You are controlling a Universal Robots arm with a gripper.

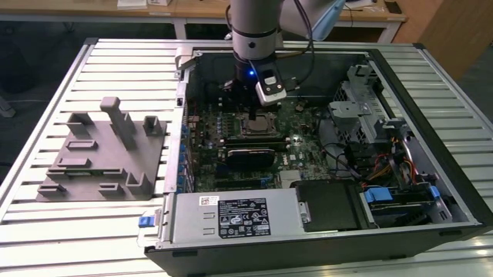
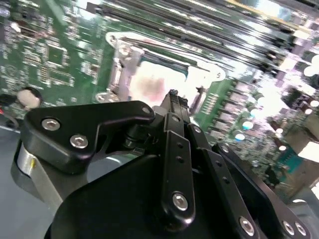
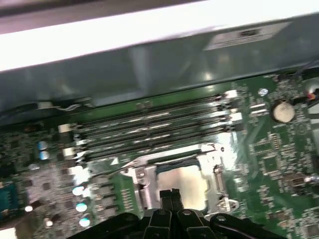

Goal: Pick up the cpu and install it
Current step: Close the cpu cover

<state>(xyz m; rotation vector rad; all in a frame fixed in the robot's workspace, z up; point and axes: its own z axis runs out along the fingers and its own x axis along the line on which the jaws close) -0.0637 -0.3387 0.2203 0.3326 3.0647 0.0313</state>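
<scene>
The cpu [image 3: 183, 180], a shiny silver-grey square, lies flat inside the metal-framed socket [image 3: 141, 185] on the green motherboard; it also shows in the second wrist view [image 2: 155, 83] and in the exterior view [image 1: 260, 124]. My gripper [image 1: 258, 113] hangs straight above the socket inside the open computer case. In both wrist views its two black fingertips [image 3: 170, 192] [image 2: 172, 94] are pressed together with nothing between them, just over the near edge of the cpu. I cannot tell whether the tips touch the chip.
Memory slots [image 3: 149, 124] run beside the socket. A black rectangular block [image 1: 248, 154] lies near it. The power supply [image 1: 231, 216], the drive cage [image 1: 362, 104] and cables [image 1: 385, 167] crowd the case. A grey fixture [image 1: 100, 153] stands on the slatted table at the exterior view's left.
</scene>
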